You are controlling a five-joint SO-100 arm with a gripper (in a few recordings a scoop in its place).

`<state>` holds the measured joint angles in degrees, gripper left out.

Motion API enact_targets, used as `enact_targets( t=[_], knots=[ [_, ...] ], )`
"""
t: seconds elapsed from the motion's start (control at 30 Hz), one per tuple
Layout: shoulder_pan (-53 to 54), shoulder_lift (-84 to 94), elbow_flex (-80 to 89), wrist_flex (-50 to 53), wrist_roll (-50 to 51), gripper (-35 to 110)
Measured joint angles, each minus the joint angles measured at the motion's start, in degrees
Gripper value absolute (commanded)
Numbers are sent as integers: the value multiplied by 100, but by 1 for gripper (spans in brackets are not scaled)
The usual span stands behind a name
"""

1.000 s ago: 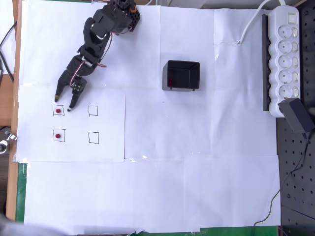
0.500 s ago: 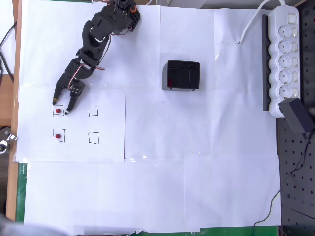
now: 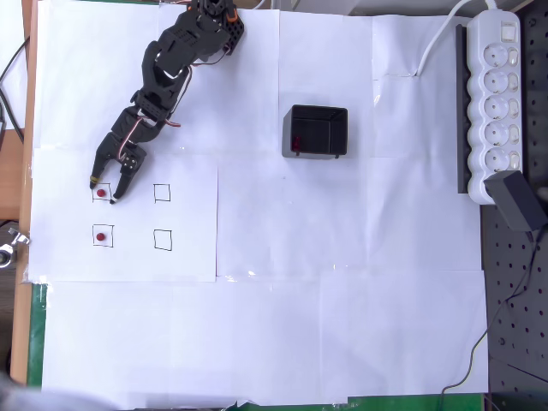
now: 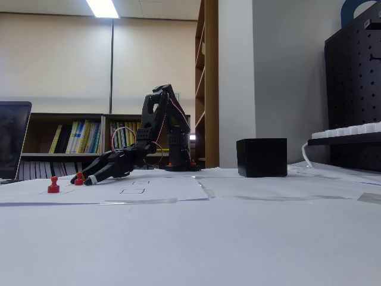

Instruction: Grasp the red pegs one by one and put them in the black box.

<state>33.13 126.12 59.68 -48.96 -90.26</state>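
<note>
Since the earlier frames, the black two-finger gripper (image 3: 102,188) has shifted left and down, and its spread fingers now straddle the upper small dark-red round peg (image 3: 101,193), one tip on each side; they are not closed on it. The black jointed arm (image 3: 168,67) reaches from its base at the top edge diagonally down-left in the overhead view, stretched low over the white paper sheet (image 3: 188,257). A second red peg (image 3: 100,236) sits in the square outline below. The small black open-topped plastic box (image 3: 315,131) stands well apart to the right, with a red piece (image 3: 295,142) visible inside at its left wall.

In the fixed view, the gripper (image 4: 86,180) lies near the table surface, its tips beside one peg (image 4: 78,179); the other peg (image 4: 53,186) stands just left.
</note>
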Motion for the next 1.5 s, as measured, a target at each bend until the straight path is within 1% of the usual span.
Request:
enact_targets(
  t=[0.23, 0.57, 0.77, 0.83, 0.9, 0.97, 1.0, 1.07, 1.17, 1.33, 1.43, 1.5],
  knots=[
    [0, 9, 0, -44, 0, 10],
    [0, 70, 0, -105, 0, 0],
    [0, 70, 0, -105, 18, 0],
    [0, 26, 9, 44, 88, 0],
    [0, -193, 9, 413, 202, 0],
    [-70, -633, -35, 1169, 439, 0],
    [-105, -923, -26, 1714, 606, 0],
    [-246, -1582, 97, 3120, 817, 0],
    [-659, -2584, 659, 5432, 791, 0],
    [-1986, -3744, 2602, 9185, -9, 0],
    [-3085, -3902, 4096, 11426, -835, 0],
    [-3885, -3929, 4922, 12850, -1556, 0]
  ],
)
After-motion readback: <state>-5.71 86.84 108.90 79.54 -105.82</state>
